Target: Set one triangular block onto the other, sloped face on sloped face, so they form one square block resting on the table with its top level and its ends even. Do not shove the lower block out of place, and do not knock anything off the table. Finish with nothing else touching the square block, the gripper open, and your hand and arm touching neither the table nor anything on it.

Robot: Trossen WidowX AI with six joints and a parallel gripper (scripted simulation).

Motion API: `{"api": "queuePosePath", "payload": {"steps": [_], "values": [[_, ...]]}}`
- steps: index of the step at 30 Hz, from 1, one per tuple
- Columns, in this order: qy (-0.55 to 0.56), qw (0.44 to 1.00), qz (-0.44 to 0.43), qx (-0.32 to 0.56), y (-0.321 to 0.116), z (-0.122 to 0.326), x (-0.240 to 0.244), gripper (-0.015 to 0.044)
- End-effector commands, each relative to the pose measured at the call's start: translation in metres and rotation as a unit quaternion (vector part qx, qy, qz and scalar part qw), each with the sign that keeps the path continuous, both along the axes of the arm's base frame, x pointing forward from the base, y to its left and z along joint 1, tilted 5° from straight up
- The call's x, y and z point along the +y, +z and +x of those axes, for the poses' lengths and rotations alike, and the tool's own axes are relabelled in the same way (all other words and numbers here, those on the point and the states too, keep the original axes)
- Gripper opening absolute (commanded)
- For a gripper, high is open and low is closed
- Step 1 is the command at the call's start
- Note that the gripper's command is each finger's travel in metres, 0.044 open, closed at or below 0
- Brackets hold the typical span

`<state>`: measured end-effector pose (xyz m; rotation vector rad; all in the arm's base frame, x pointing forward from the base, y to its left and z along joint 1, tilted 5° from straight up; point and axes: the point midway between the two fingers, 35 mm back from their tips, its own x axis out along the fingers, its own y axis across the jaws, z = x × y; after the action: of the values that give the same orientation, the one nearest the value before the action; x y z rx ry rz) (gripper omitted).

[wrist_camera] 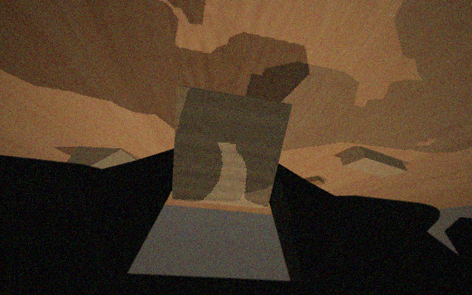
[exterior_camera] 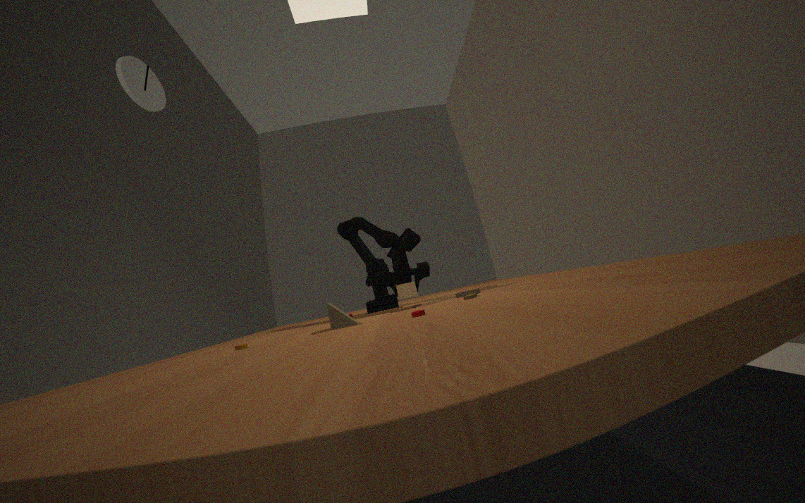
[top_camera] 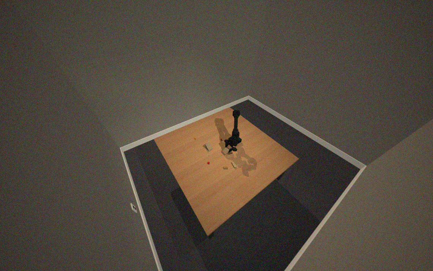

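Note:
My gripper (top_camera: 227, 148) (exterior_camera: 406, 288) (wrist_camera: 226, 157) is shut on one pale triangular block (top_camera: 225, 151) (exterior_camera: 407, 290) (wrist_camera: 206, 124). In the exterior view the held block is a little above the table, with its shadow below it. In the wrist view it fills the space between the dark fingers, with a broad face toward the camera. The other triangular block (top_camera: 209, 146) (exterior_camera: 338, 317) (wrist_camera: 117, 159) stands on the table, apart from the held one, its slope descending to the right in the exterior view. Its lower part is hidden by a finger in the wrist view.
A red piece (top_camera: 208, 163) (exterior_camera: 417, 313) lies in front of the blocks. A pale angled piece (top_camera: 234, 165) (exterior_camera: 466, 293) (wrist_camera: 372, 166) and a small tan piece (top_camera: 225, 167) (exterior_camera: 470, 297) lie together. An orange piece (top_camera: 194, 138) (exterior_camera: 240, 346) and another red piece (top_camera: 221, 139) lie farther off.

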<state>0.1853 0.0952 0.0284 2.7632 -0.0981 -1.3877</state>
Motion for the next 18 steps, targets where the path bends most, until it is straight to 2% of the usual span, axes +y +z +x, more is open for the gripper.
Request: {"api": "queuePosePath", "payload": {"steps": [1, 11, 18], "values": [[-0.003, 1.0, 0.005, -0.006, 0.018, 0.001, 0.002, 0.0], [-0.003, 1.0, 0.005, -0.005, 0.064, -0.006, -0.001, 0.0], [-0.002, 1.0, 0.003, -0.002, 0.064, -0.006, -0.001, 0.0]]}}
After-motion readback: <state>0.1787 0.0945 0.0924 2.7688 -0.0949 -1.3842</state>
